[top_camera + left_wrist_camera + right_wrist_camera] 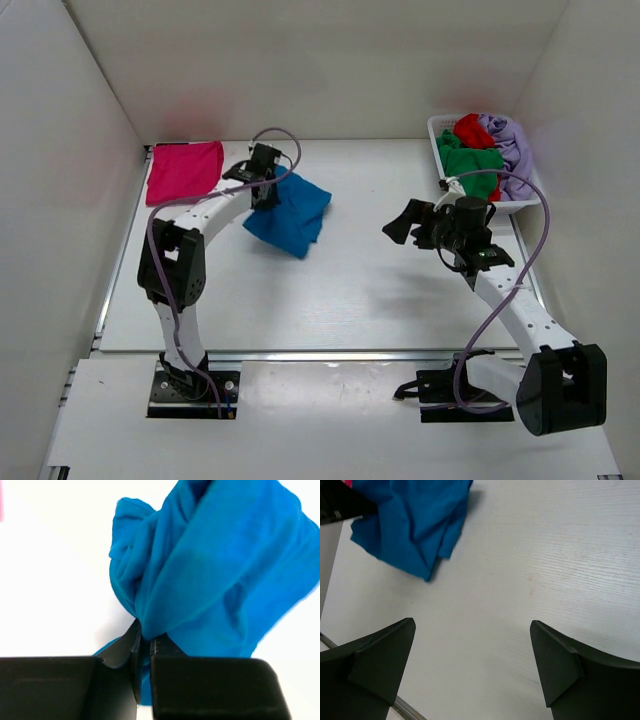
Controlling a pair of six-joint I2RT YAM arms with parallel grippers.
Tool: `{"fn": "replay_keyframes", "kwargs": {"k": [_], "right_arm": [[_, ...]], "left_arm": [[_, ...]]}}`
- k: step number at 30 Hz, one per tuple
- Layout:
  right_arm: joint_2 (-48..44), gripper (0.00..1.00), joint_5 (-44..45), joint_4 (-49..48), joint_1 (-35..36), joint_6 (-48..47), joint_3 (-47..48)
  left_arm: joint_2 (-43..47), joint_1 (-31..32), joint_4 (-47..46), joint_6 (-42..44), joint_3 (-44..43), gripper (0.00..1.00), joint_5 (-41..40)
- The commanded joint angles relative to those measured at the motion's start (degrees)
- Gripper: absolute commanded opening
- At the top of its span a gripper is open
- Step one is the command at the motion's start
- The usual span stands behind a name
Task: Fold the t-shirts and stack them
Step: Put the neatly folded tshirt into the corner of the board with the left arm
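A bright blue t-shirt (pixel 292 215) hangs crumpled from my left gripper over the table's middle left. My left gripper (pixel 264 190) is shut on its upper left edge, and in the left wrist view the blue t-shirt (pixel 215 570) bunches up from between the closed jaws of the left gripper (pixel 144 642). A magenta-pink t-shirt (pixel 184 170) lies flat at the back left. My right gripper (pixel 408 222) hovers open over bare table right of centre; the wrist view shows the right gripper (pixel 472 645) with nothing between its fingers and the blue t-shirt (pixel 415 522) far off.
A white lattice basket (pixel 440 150) at the back right holds green (pixel 468 165), red (pixel 472 130) and lavender (pixel 510 140) shirts. White walls (pixel 60 150) enclose the table on three sides. A metal rail (pixel 330 352) runs along the near table edge.
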State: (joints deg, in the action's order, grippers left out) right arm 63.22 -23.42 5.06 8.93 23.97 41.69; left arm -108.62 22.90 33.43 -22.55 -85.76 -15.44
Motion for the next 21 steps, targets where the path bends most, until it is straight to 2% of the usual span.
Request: {"fn": "replay_keyframes", "kwargs": {"k": [1,10,14,16,19,21], "right_arm": [[-2.75,0.97,-0.93,-1.46,1.18,0.38,-0.03],[-4.86,0.97,-1.28,-0.93,2.32,0.20,-0.39],[-4.86,0.97,-2.33,-0.05,2.06,-0.23,0.14],[-4.95,0.96,-2.07,-0.05,1.88,-0.24,0.32],[-4.51,0.97,-2.07,0.21,2.58,-0.50,0.14],[-3.64,0.96,-2.33,1.17,3.28,-0.85,0.14]], "left_arm": [[-1.86,-3.20,4.36,9.01,-6.96,0.00,-8.81],[-10.12,-10.06,6.55,15.50,-24.18,0.00,-9.51],[-15.65,-12.08,10.24,19.46,-35.25,0.00,-11.89],[-20.38,-14.01,13.22,20.69,-44.10,0.00,-11.89],[-22.77,-17.69,14.38,19.04,-49.85,0.00,-8.38],[-25.23,-19.37,15.08,20.08,-54.15,0.00,-9.59]]}}
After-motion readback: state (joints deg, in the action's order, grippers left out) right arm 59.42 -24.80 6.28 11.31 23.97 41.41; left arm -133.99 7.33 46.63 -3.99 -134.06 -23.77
